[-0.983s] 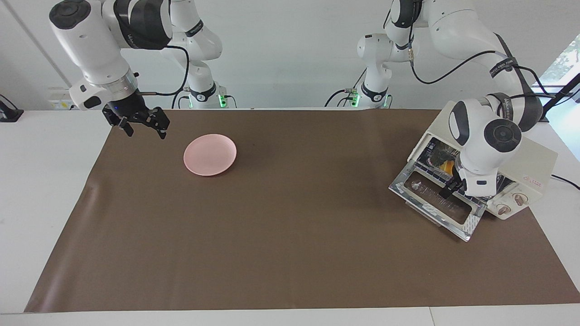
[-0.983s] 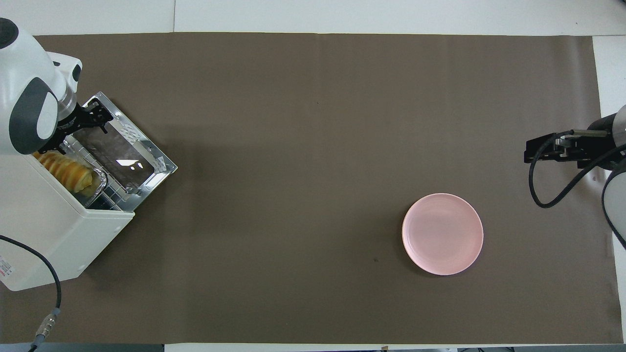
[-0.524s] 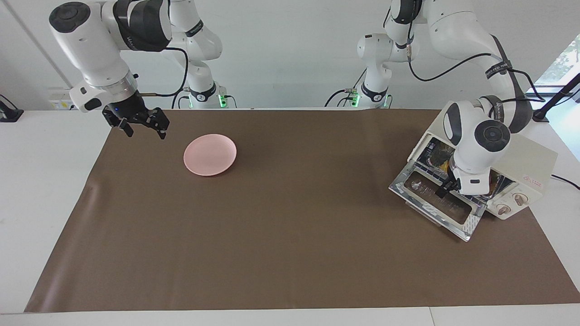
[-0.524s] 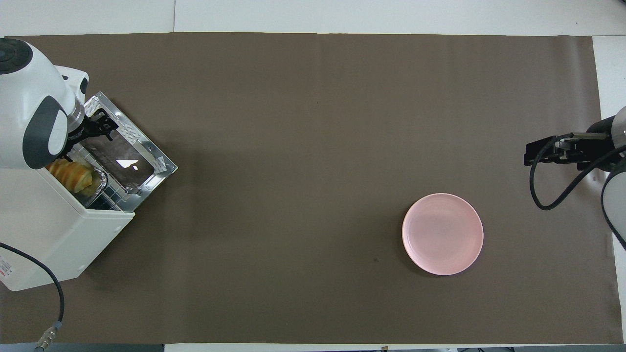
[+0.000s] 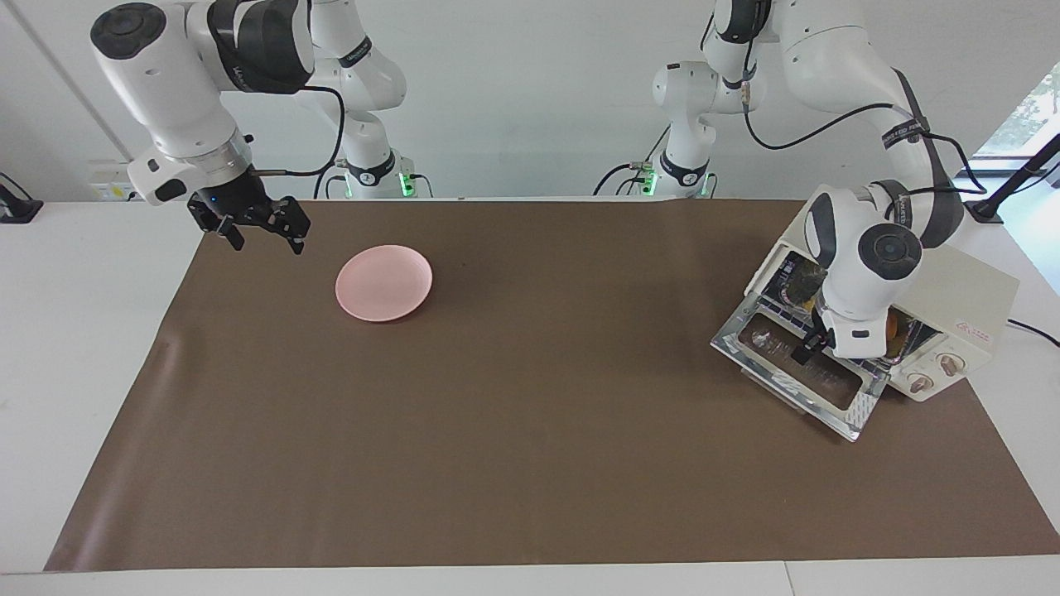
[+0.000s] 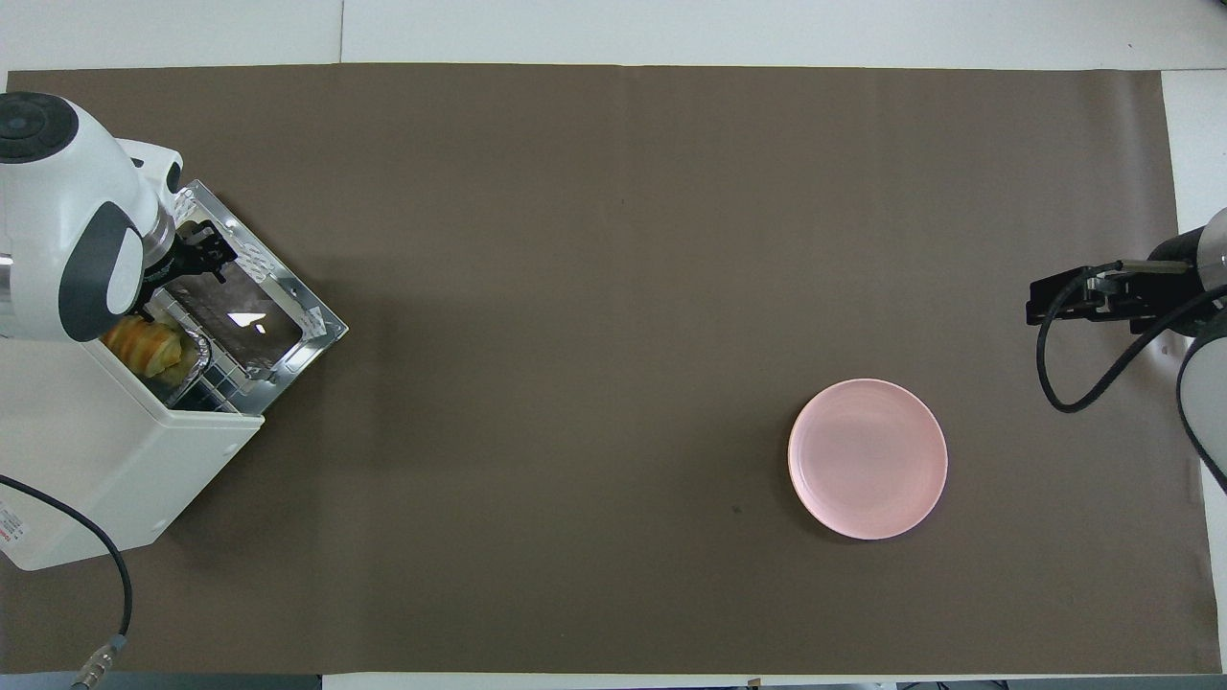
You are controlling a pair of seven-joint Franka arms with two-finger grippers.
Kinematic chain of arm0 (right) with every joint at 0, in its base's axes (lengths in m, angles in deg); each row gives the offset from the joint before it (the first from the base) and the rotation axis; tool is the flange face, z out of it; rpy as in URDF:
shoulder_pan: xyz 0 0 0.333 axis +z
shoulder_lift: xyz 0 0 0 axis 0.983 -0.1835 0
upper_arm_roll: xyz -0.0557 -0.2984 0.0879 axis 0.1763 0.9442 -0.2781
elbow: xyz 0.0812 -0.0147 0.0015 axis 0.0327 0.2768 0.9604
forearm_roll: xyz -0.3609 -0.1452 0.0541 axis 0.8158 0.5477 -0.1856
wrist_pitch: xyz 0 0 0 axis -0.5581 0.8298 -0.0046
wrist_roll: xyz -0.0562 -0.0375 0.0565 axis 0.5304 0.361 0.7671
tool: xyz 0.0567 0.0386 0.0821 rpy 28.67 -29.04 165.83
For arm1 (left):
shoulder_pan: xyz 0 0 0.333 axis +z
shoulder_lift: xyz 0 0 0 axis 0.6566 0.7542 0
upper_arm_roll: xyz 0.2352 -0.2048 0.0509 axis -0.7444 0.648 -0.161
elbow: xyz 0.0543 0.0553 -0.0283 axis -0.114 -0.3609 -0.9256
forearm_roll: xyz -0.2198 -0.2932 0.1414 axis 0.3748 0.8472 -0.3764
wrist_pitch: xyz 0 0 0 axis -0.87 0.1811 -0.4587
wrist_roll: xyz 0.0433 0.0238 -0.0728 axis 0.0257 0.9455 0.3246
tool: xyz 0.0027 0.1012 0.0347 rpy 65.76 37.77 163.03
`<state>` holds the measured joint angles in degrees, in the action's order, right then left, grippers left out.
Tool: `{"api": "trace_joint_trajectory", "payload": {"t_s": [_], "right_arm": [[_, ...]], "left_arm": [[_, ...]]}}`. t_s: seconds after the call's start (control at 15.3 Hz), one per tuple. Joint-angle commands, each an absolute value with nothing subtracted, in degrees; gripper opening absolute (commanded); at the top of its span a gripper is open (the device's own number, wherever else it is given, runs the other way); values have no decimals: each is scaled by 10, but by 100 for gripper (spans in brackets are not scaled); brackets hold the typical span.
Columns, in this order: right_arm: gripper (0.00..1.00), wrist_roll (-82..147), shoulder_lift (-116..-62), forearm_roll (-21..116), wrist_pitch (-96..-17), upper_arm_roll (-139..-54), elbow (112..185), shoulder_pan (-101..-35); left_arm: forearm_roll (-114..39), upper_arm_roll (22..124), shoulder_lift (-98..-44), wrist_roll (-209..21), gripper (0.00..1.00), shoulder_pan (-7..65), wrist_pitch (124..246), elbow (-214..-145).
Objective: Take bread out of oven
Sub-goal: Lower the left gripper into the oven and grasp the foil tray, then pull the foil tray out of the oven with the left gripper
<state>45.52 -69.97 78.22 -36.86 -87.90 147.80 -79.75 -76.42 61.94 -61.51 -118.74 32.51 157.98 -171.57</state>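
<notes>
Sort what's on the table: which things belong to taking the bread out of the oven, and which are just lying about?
Part of the job:
- bread, in its foil tray
- oven, door down
- left gripper, over the door

Lying about:
- pink plate
- right gripper, waiting beside the plate
</notes>
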Motion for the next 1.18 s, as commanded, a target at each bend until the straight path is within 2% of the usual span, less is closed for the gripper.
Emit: {"api": "trace_joint_trajectory", "payload": {"t_s": [0.0,0.07,0.13,0.2,0.26,0.52,0.79,1.11], "right_arm": [[100,439,-691,774,-375,-881,1488,-801],[100,440,-691,774,-377,-881,1488,-801],[100,441,-691,774,-377,-881,1488,-801],[100,441,-691,774,-377,-881,1488,-801],[100,441,-691,774,-377,-881,1488,-801],[100,439,-691,774,-377,-881,1488,-805],[100,441,-691,774,-377,-881,1485,-804],[100,440,-691,774,-377,-881,1487,-805]], "left_arm": [[-779,619,-646,-1199,82,326,1613,-1763],[-780,619,-647,-1199,71,329,1614,-1767],[-780,620,-647,-1199,55,333,1614,-1769],[-780,619,-647,-1198,21,334,1615,-1767],[-779,619,-647,-1195,0,335,1615,-1765],[-780,620,-637,-1188,0,332,1608,-1728],[-758,625,-598,-1184,0,299,1603,-1634],[-722,626,-562,-1184,0,206,1593,-1554]]}}
